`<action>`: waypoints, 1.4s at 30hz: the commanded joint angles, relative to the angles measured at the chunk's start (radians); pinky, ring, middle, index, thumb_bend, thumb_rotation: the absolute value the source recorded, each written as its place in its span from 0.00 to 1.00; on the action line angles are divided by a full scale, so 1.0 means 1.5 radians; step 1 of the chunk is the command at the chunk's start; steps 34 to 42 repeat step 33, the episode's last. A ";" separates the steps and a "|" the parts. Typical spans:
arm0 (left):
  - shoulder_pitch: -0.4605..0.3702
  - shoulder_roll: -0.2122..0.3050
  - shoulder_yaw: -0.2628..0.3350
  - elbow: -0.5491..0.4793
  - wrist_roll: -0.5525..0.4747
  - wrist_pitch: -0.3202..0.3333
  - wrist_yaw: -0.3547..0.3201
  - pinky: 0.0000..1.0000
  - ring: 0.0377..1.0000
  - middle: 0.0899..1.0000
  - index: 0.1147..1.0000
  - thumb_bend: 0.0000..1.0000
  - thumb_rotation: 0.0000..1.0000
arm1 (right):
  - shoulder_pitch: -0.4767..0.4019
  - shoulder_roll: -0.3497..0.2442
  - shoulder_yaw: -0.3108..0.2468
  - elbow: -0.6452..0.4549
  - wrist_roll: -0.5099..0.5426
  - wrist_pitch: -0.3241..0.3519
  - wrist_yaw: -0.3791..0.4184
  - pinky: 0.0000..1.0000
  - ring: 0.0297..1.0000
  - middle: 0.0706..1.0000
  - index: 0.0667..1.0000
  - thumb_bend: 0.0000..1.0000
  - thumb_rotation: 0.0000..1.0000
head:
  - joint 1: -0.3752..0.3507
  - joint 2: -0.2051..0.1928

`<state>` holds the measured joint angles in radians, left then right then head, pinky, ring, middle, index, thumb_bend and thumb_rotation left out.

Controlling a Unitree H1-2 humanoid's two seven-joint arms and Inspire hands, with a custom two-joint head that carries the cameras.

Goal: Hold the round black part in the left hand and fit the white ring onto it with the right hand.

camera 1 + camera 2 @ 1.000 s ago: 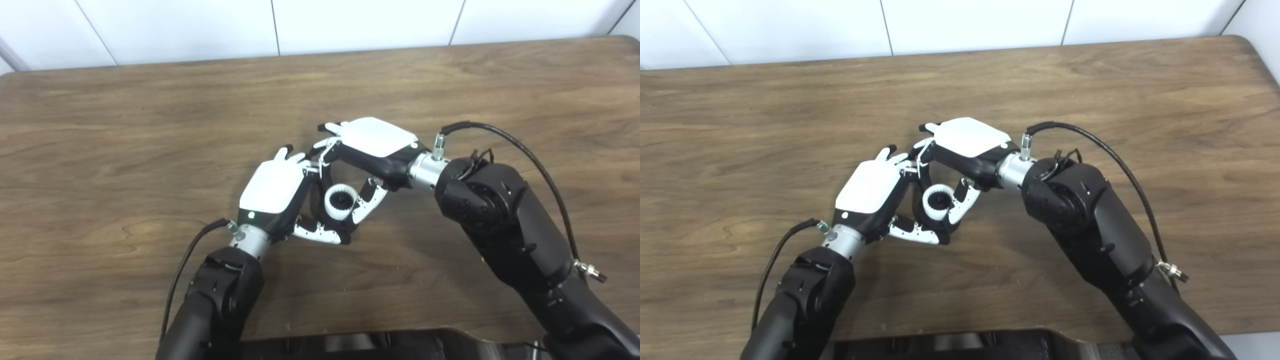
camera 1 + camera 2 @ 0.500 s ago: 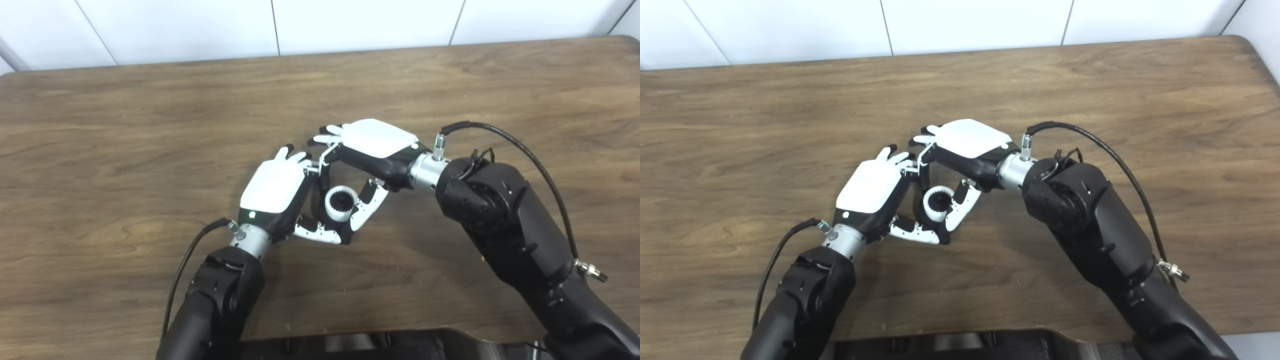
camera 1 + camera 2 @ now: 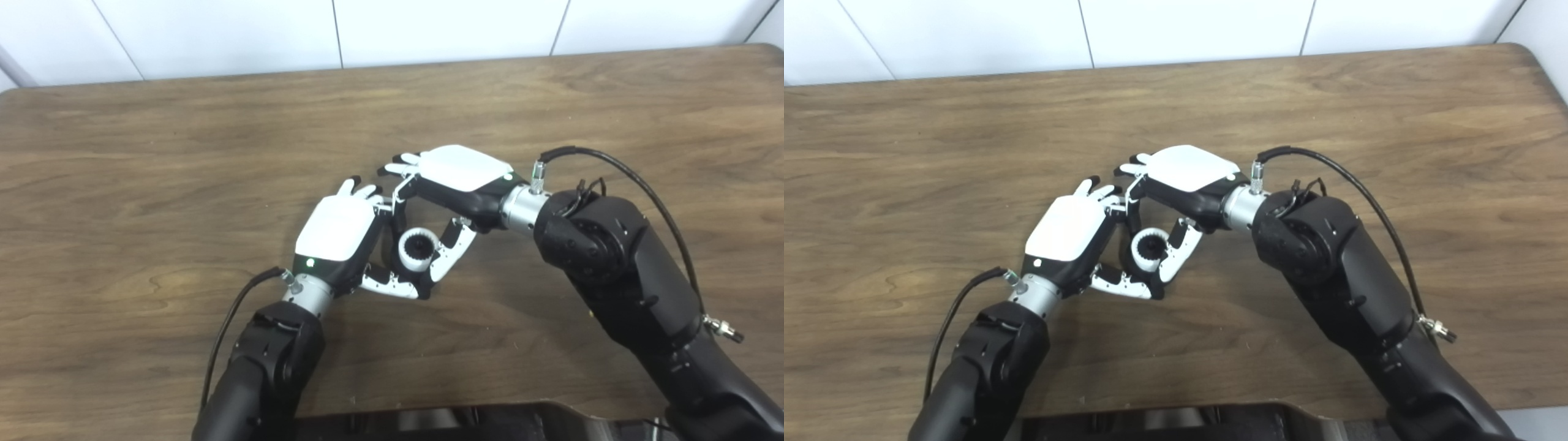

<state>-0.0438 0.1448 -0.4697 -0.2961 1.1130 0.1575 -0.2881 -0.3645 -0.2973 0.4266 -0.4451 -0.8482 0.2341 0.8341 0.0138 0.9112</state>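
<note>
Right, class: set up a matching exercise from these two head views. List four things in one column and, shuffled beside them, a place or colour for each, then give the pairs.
1. white ring
2. left hand
3. right hand
4. table

A. brown wood grain
B. arm enters from the picture's right
C. toothed, between the two hands
D. arm enters from the picture's left

Pairs: 1-C, 2-D, 3-B, 4-A

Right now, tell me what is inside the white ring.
A dark round part fills the white ring's opening. Its lower body is hidden by the ring and both hands' fingers.
</note>
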 commanded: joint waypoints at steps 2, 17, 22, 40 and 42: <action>-0.003 0.002 -0.007 0.009 0.007 -0.001 -0.017 1.00 0.90 0.77 0.42 0.52 0.07 | -0.032 0.001 -0.019 -0.023 0.003 0.008 -0.007 1.00 1.00 0.95 0.60 1.00 0.29 | 0.000 0.000; -0.003 0.003 0.002 0.010 -0.009 -0.003 -0.014 1.00 0.90 0.76 0.42 0.52 0.07 | -0.043 -0.008 -0.051 -0.027 0.013 0.018 -0.015 1.00 1.00 0.94 0.58 1.00 0.27 | 0.001 -0.001; -0.005 0.002 0.009 0.008 -0.020 0.005 -0.024 1.00 0.90 0.76 0.42 0.52 0.07 | -0.046 -0.010 -0.060 -0.027 0.014 0.022 -0.013 1.00 1.00 0.95 0.58 1.00 0.27 | 0.004 -0.003; -0.010 0.005 0.042 -0.013 -0.063 0.027 -0.046 1.00 0.89 0.77 0.43 0.52 0.08 | -0.047 -0.009 -0.076 -0.026 0.011 0.031 -0.014 1.00 1.00 0.95 0.58 1.00 0.25 | 0.012 -0.006; -0.010 0.005 0.042 -0.013 -0.063 0.027 -0.046 1.00 0.89 0.77 0.43 0.52 0.08 | -0.047 -0.009 -0.076 -0.026 0.011 0.031 -0.014 1.00 1.00 0.95 0.58 1.00 0.25 | 0.012 -0.006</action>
